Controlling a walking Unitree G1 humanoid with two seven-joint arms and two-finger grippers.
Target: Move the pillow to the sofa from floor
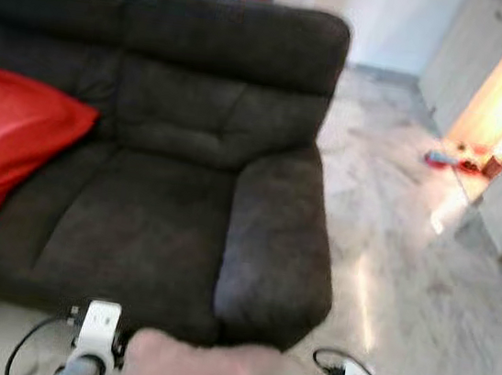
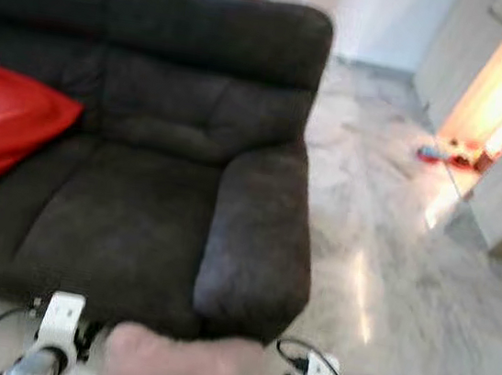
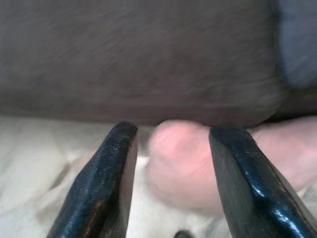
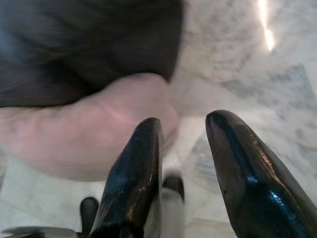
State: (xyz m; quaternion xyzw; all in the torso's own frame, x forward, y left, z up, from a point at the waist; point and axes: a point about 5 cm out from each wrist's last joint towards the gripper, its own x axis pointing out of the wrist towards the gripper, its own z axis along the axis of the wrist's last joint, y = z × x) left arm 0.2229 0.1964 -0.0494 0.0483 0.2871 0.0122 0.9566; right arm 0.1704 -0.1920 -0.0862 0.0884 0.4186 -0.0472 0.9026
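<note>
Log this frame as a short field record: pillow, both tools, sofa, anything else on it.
pillow: pink pillow, lying on the floor in front of the sofa
left tool: left tool, fingers apart, pillow corner between them
right tool: right tool, fingers apart, beside the pillow's edge
sofa: dark sofa, seat ahead
other: red cushion on the sofa's left side

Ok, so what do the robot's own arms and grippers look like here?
Each wrist ends in a white block, with a silver arm section below the left one and a thin black cable looping beside each. The left gripper and right gripper each have two long, glossy black fingers tapering to rounded tips.
</note>
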